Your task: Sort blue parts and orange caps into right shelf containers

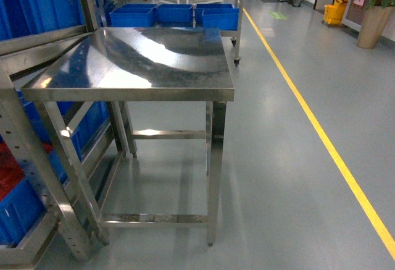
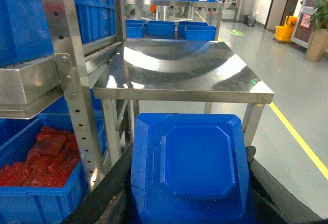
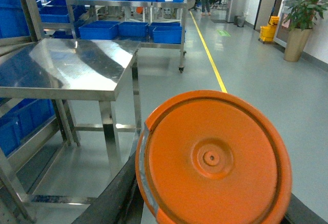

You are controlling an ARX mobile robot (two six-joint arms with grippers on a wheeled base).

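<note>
Left gripper [image 2: 189,203] clamping a bright-blue moulded plastic part with chamfered corners and a raised octagonal panel [image 2: 192,165], dark jaw edges showing at both sides of it in the left wrist view. Right gripper [image 3: 205,208] pinching a round orange plastic cap with a small centre dimple [image 3: 212,160], cap face filling the lower right wrist view, black jaw parts showing at its lower left and lower right. Neither gripper appearing in the head view.

Standing ahead: square stainless-steel table with a bare reflective top [image 1: 142,66], legs braced by low crossbars. Abutting its left side: perforated steel rack upright [image 2: 72,80] carrying large bright-blue ribbed plastic crates [image 2: 23,24]; lower crate [image 2: 46,203] holding red pieces [image 2: 43,155]. Sitting beyond the table: wheeled steel shelf cart [image 3: 182,26] bearing a row of open blue bins [image 1: 174,14]. Running along the grey floor at right: yellow line [image 1: 321,134]. Standing far right: potted plant [image 3: 300,21] and yellow mop bucket [image 1: 336,10].
</note>
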